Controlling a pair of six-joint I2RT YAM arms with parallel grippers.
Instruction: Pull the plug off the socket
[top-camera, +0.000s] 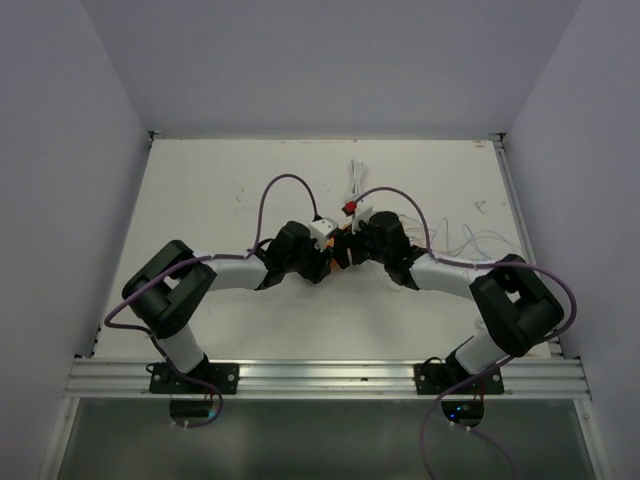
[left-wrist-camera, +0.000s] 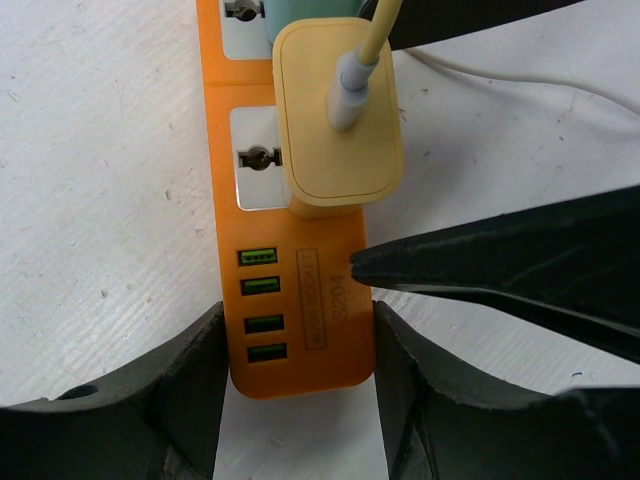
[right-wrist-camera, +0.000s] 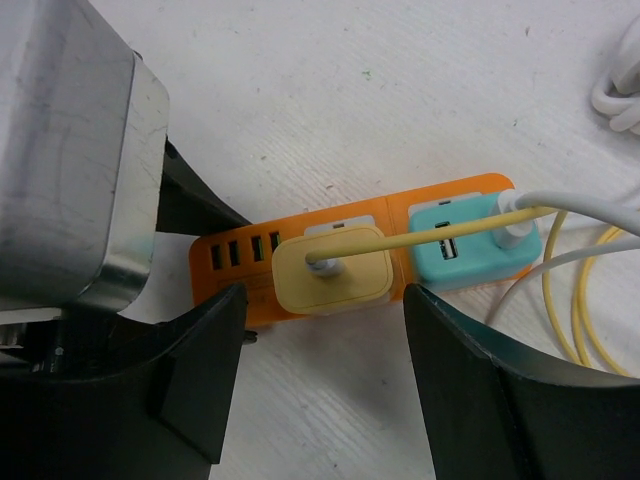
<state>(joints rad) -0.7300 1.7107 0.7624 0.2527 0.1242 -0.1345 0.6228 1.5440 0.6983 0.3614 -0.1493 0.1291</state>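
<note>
Item under inspection: the orange power strip (left-wrist-camera: 300, 330), lying flat on the white table (right-wrist-camera: 350, 80). All positions below are given relative to this strip.

1. My left gripper (left-wrist-camera: 300, 325) is closed on the strip's end. One finger presses each long side just beside the four green USB ports (left-wrist-camera: 260, 305), and the strip's end sits between them.

2. The yellow plug (right-wrist-camera: 330, 270) is seated in the strip's outlet next to the USB ports and stands upright off the top face. A yellow cable (right-wrist-camera: 440, 232) leaves the plug's top and runs along the strip, passing over the teal plug (right-wrist-camera: 470, 245). The teal plug is seated in the next outlet, farther from the USB end.

3. My right gripper (right-wrist-camera: 325, 300) hovers over the strip with its jaws spread wide on either side of the yellow plug. One finger (left-wrist-camera: 480, 275) reaches in on the USB side, and its tip lies at the strip's top face just below the plug. The other finger is on the teal plug's side. I cannot confirm that either finger touches the yellow plug, and it is not clamped.

4. A white cable (right-wrist-camera: 580, 200) leaves the teal plug and runs off past the strip's far end.
</note>
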